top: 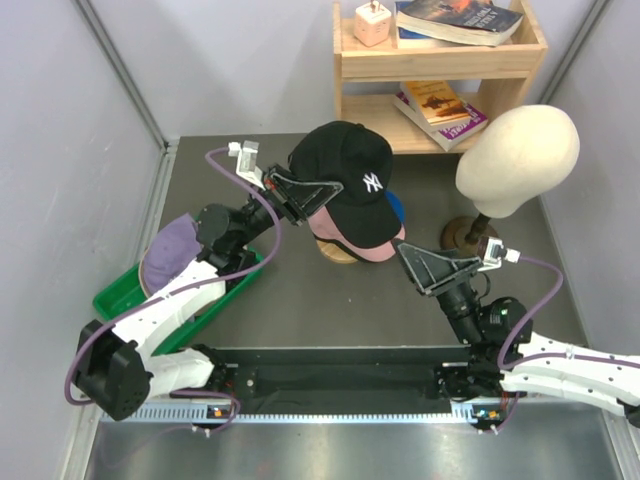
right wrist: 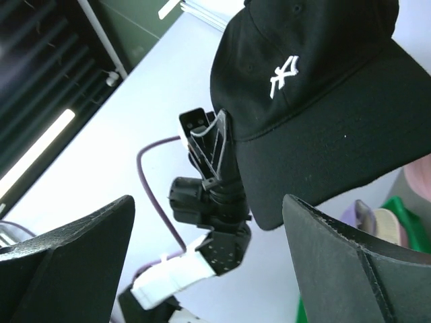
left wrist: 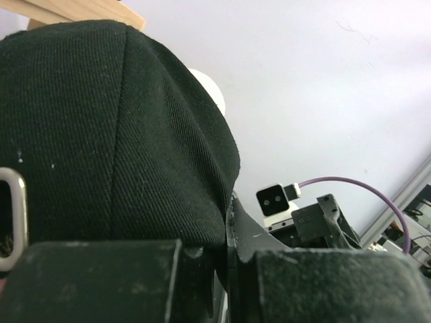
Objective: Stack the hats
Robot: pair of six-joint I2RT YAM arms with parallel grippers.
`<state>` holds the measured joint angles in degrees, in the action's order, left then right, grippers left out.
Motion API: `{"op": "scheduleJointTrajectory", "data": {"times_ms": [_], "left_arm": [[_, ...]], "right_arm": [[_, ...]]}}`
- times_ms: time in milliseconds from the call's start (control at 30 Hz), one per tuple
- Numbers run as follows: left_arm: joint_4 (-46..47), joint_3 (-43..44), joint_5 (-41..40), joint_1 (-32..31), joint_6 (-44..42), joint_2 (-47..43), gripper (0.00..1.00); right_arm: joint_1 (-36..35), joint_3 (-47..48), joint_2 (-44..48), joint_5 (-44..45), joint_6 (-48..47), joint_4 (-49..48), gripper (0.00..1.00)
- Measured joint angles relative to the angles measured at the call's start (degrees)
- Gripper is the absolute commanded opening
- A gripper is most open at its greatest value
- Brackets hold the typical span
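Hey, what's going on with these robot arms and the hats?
The left hand is shut on the edge of the black cap, which covers a pink cap and a blue cap on the wooden stand. The right hand is open beside the pile, holding nothing. A lavender cap lies in the green bin.

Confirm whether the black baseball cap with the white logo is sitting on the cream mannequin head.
No, the black fabric baseball cap is over the pale pink cap, and the cream mannequin head stands bare.

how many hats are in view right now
4: black cap on top of the pile, pink cap and blue cap beneath, lavender cap in the green bin. More may hide underneath.
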<state>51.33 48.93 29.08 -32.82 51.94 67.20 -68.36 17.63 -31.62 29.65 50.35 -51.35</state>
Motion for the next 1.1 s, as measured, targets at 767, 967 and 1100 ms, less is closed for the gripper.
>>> {"op": "scheduleJointTrajectory", "data": {"times_ms": [767,967,1100], "left_arm": [[1.7,-0.3,-1.2,-4.8,-5.0,0.0,0.0],[1.5,-0.2,-1.5,-5.5,-5.4,0.0,0.0],[1.6,0.1,-1.5,-6.0,-5.4,0.0,0.0]], "right_arm": [[1.1,-5.2,0.4,-0.1,10.7,-4.4,0.89],[1.1,-7.9,2.1,1.6,11.2,-3.1,0.89],[1.4,-7.9,2.1,2.3,10.3,-3.1,0.88]]}}
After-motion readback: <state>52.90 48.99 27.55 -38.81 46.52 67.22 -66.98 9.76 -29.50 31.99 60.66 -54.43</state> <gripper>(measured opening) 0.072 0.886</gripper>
